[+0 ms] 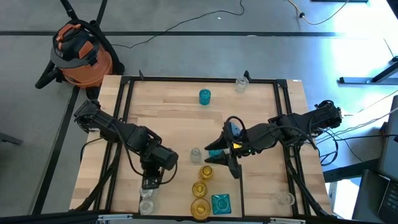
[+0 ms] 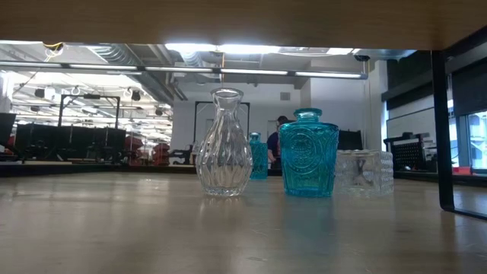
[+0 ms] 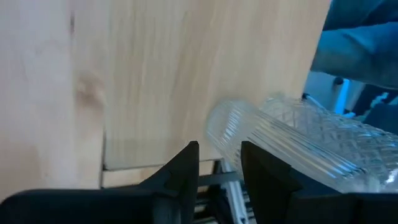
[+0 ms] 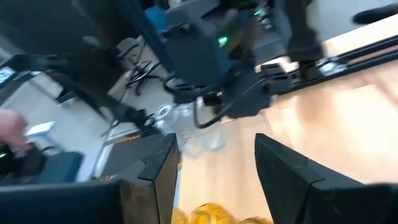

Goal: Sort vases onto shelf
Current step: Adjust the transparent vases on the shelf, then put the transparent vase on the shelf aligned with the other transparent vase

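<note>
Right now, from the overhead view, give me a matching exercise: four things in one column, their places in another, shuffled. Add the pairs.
Things:
1. round teal vase
2. square teal vase
3. amber vases
4. orange vacuum

Places:
A. on the floor, beyond the far left corner of the shelf
B. in a line at the near middle of the shelf
C. alone, toward the table's far edge
D. at the near edge, on the right arm's side of the amber line

Pairs: 1-C, 2-D, 3-B, 4-A
</note>
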Tool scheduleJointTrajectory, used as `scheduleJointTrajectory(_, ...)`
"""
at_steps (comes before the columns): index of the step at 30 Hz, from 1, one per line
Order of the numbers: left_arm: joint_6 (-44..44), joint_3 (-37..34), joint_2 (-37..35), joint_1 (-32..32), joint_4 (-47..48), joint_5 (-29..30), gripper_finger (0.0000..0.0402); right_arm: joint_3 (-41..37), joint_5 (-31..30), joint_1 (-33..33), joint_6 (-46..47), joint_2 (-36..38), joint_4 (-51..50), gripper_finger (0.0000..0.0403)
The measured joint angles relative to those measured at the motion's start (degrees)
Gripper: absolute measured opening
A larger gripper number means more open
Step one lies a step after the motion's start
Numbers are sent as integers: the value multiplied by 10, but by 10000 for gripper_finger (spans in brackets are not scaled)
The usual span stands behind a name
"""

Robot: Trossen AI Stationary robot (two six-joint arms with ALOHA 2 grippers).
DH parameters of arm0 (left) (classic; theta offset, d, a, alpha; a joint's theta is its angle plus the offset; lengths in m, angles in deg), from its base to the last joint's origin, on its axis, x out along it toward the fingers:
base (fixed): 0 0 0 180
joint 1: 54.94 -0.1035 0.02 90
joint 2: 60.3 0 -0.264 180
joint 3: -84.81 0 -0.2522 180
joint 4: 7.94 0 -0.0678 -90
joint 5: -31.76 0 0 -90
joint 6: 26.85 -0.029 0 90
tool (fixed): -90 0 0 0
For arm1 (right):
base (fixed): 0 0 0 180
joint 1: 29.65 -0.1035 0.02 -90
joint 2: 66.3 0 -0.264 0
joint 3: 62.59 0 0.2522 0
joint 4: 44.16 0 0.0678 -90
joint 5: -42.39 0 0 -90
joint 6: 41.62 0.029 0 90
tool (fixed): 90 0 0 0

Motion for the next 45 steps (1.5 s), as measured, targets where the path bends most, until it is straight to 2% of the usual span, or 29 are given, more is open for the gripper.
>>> scheduleJointTrajectory(3,-18,0,-7,-9,0,19,112,0,-62,0,-13,0,-23,179)
scheduleJointTrajectory(8,-35,5,-55,-31,-56,120,112,0,-204,1,8,0,-157,179)
scheduleJointTrajectory(12,-36,6,-130,-37,-123,214,112,0,-254,-6,107,6,-324,179)
scheduleJointTrajectory(15,-39,6,-187,-29,-153,297,112,0,-293,-35,193,22,-434,179)
scheduleJointTrajectory(17,-50,6,-223,-25,-161,342,112,0,-298,-58,245,35,-489,179)
scheduleJointTrajectory(19,-60,6,-254,-24,-169,366,112,0,-259,-82,281,46,-522,179)
scheduleJointTrajectory(24,-99,6,-294,-34,-172,385,112,0,-72,-148,373,56,-561,179)
scheduleJointTrajectory(26,-115,6,-301,-46,-171,386,112,-7,-14,-178,415,56,-555,179)
scheduleJointTrajectory(29,-140,6,-303,-70,-173,380,112,-35,44,-223,494,57,-555,179)
scheduleJointTrajectory(34,-165,6,-299,-105,-175,326,112,-133,100,-301,699,77,-558,176)
scheduleJointTrajectory(39,-198,6,-292,-125,-174,275,112,-212,112,-414,918,116,-512,154)
scheduleJointTrajectory(42,-218,6,-292,-146,-175,253,112,-249,149,-457,936,127,-434,142)
scheduleJointTrajectory(45,-229,6,-292,-171,-175,233,112,-289,157,-462,936,126,-360,135)
